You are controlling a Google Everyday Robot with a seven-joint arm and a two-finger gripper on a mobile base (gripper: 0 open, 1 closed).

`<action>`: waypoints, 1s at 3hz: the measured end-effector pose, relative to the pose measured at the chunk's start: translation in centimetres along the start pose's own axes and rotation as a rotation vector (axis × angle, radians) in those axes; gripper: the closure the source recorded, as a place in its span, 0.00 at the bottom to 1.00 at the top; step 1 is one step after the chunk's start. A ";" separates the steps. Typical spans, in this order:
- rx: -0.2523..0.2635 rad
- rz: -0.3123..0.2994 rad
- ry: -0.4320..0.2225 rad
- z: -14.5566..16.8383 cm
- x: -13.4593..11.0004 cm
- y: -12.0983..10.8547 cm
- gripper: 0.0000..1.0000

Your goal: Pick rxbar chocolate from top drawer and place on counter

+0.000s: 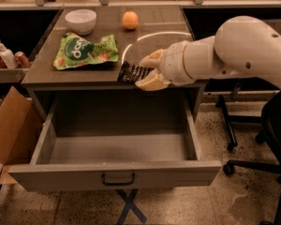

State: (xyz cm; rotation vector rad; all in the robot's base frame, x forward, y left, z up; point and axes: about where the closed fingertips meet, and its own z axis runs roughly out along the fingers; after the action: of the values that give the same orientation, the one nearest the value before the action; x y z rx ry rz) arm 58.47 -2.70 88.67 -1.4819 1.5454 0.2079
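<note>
My gripper (144,73) is shut on the rxbar chocolate (130,72), a small flat black wrapper with white lines. It holds the bar at the front edge of the counter (154,46), just above the tabletop. The bar sticks out to the left of the cream fingers (152,60). The top drawer (114,172) stands pulled wide open below, and its inside shows nothing in it. My white arm comes in from the right.
A green snack bag (84,51), a white bowl (80,20) and an orange (130,20) lie on the counter. A cardboard box (9,125) stands at the left. Cans and a bottle (7,57) sit on the left shelf. An office chair base (253,163) is at the right.
</note>
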 end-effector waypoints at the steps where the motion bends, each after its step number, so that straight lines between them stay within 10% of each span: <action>1: 0.017 0.032 -0.035 1.1 0.2 -3.2 1.00; 3: 0.034 0.127 -0.095 5.0 2.0 -9.2 0.59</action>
State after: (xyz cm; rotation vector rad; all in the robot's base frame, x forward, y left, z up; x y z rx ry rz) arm 69.06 -2.94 88.94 -1.3304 1.5598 0.3204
